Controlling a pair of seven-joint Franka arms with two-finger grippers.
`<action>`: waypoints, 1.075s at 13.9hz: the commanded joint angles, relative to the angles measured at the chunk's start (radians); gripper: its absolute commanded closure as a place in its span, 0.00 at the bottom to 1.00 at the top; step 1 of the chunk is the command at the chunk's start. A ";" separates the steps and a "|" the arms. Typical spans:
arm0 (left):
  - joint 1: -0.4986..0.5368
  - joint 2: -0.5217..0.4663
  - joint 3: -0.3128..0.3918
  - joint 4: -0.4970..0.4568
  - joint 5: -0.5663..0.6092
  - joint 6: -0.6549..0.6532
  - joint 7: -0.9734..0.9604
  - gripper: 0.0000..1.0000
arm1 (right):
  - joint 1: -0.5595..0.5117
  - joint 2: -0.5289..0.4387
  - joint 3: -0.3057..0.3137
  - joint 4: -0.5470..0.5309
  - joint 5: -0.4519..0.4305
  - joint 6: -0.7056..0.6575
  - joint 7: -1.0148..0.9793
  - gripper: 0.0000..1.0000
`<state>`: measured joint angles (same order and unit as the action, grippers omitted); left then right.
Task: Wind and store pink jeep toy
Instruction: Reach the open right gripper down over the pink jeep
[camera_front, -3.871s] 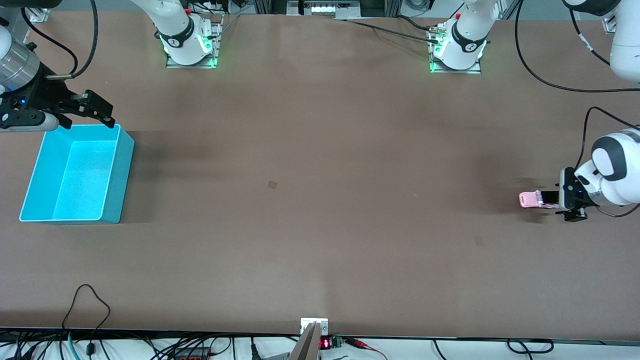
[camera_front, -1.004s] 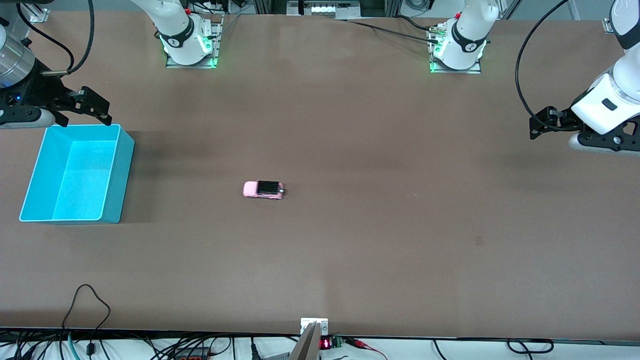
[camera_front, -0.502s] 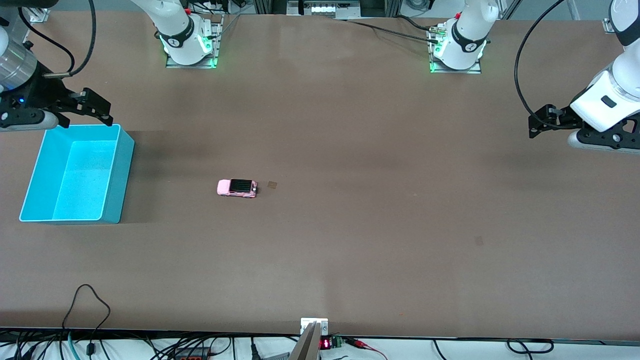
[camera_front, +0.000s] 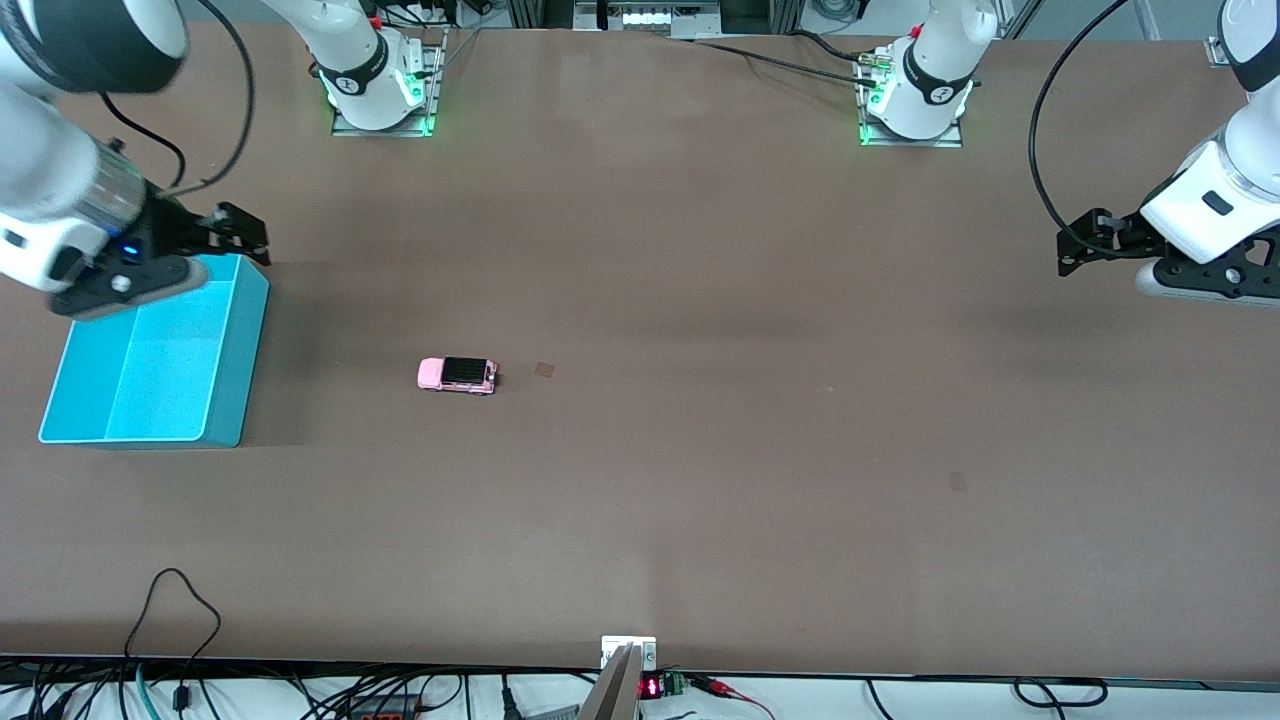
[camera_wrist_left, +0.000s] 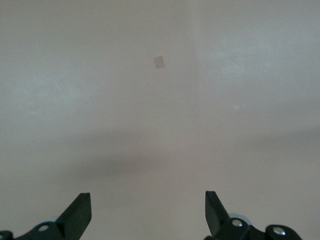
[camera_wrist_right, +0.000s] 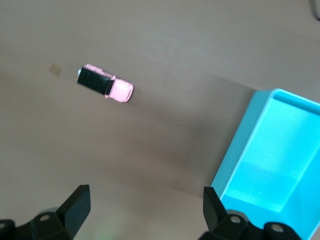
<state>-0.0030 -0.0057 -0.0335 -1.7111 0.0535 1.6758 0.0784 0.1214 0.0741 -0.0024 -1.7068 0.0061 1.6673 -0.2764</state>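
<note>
The pink jeep toy (camera_front: 457, 375), light pink with a black roof panel, stands on the table between the middle and the cyan bin (camera_front: 225, 400). The right wrist view shows the jeep (camera_wrist_right: 106, 84) beside the bin's corner (camera_wrist_right: 235, 165). My right gripper (camera_front: 240, 232) hangs open and empty over the bin's corner nearest the robots' bases. My left gripper (camera_front: 1085, 242) is open and empty above bare table at the left arm's end. Its wrist view shows only tabletop past its fingertips (camera_wrist_left: 81, 205).
A small darker square patch (camera_front: 544, 370) marks the table just beside the jeep, toward the left arm's end. A black cable loop (camera_front: 180, 600) lies near the table's front edge. The arm bases (camera_front: 380, 80) stand along the edge farthest from the front camera.
The jeep has rolled across the table toward the cyan bin and slowed. My right arm has swung over the bin's corner toward the jeep. My left arm has risen high above the table and is now still.
</note>
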 joint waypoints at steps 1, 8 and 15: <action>-0.003 -0.008 0.001 0.008 -0.015 -0.018 -0.011 0.00 | 0.052 0.048 -0.001 -0.004 0.005 -0.003 -0.075 0.00; -0.003 -0.008 0.001 0.008 -0.015 -0.018 -0.012 0.00 | 0.124 0.144 0.001 -0.163 0.084 0.291 -0.364 0.00; -0.003 -0.008 0.001 0.008 -0.015 -0.018 -0.012 0.00 | 0.162 0.327 0.010 -0.261 0.143 0.733 -0.758 0.00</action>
<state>-0.0030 -0.0057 -0.0336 -1.7104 0.0535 1.6747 0.0783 0.2805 0.3471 0.0030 -1.9712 0.1212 2.3108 -0.9181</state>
